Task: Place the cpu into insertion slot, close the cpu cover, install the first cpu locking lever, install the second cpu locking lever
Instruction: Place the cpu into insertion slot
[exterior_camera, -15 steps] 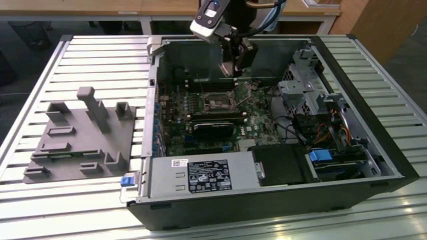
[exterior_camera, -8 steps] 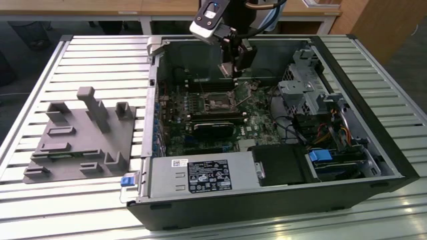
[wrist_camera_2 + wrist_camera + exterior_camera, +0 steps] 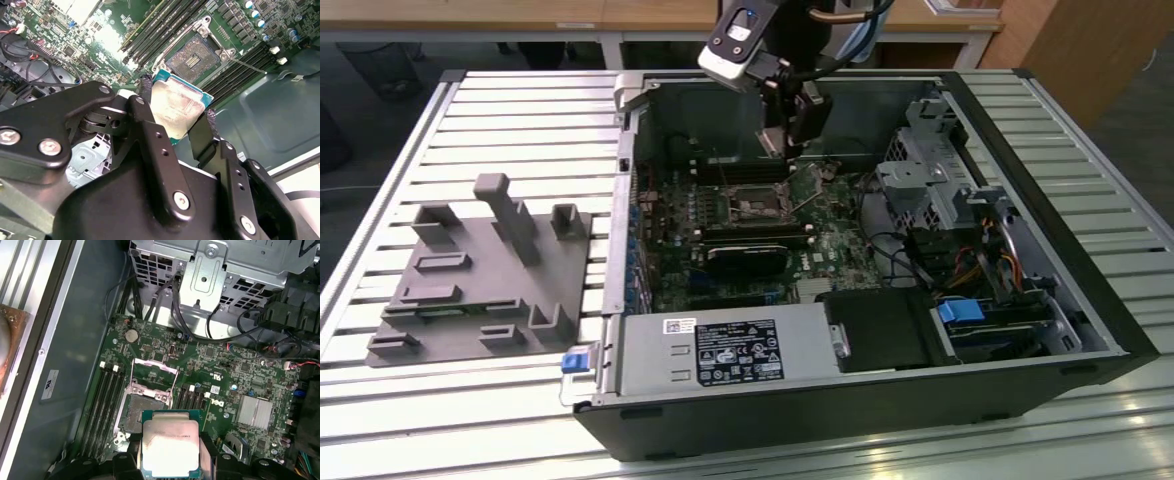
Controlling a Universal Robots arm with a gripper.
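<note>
My gripper [image 3: 176, 111] is shut on the cpu [image 3: 177, 107], a flat square chip with a dull silver top and a green edge, held by its two sides between black fingers [image 3: 204, 131]. In the first wrist view the cpu [image 3: 170, 445] hangs above the motherboard, just beside the open insertion slot [image 3: 141, 412]. The cpu cover [image 3: 154, 374], a thin silvery frame, stands swung open at the slot's far side. A thin wire locking lever [image 3: 246, 65] sticks out beside the slot [image 3: 194, 57]. In the exterior view the gripper [image 3: 783, 150] hovers inside the case, over the back of the slot [image 3: 754, 207].
The open black computer case [image 3: 1067, 300] lies on a slatted metal table. A black heatsink-like block [image 3: 747, 255], a power supply [image 3: 720, 350], a metal drive cage [image 3: 927, 170] and cables [image 3: 907, 255] surround the slot. A grey fixture [image 3: 480, 270] stands at the exterior view's left.
</note>
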